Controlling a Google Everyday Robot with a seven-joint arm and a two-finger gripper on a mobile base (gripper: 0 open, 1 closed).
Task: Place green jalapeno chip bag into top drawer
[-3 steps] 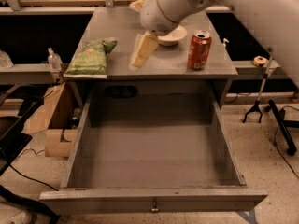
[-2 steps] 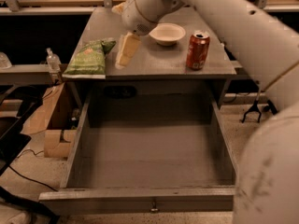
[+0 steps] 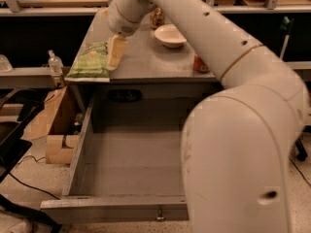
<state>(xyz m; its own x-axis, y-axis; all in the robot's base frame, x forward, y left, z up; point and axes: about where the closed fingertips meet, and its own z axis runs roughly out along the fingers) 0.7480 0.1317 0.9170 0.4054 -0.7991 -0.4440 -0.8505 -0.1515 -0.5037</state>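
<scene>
The green jalapeno chip bag lies flat at the front left corner of the grey tabletop. My gripper hangs just to the right of the bag, its pale fingers pointing down at the bag's right edge. The top drawer is pulled wide open below the tabletop, with nothing inside, its front panel and small metal knob nearest the camera. My white arm fills the right side and hides part of the drawer.
A white bowl sits mid-tabletop. A red soda can is mostly hidden behind my arm. A small object stands at the back. A cardboard box and a plastic bottle are at left.
My gripper has moved left across the tabletop, from near the bowl to the right edge of the chip bag. The arm now blocks much more of the view.
</scene>
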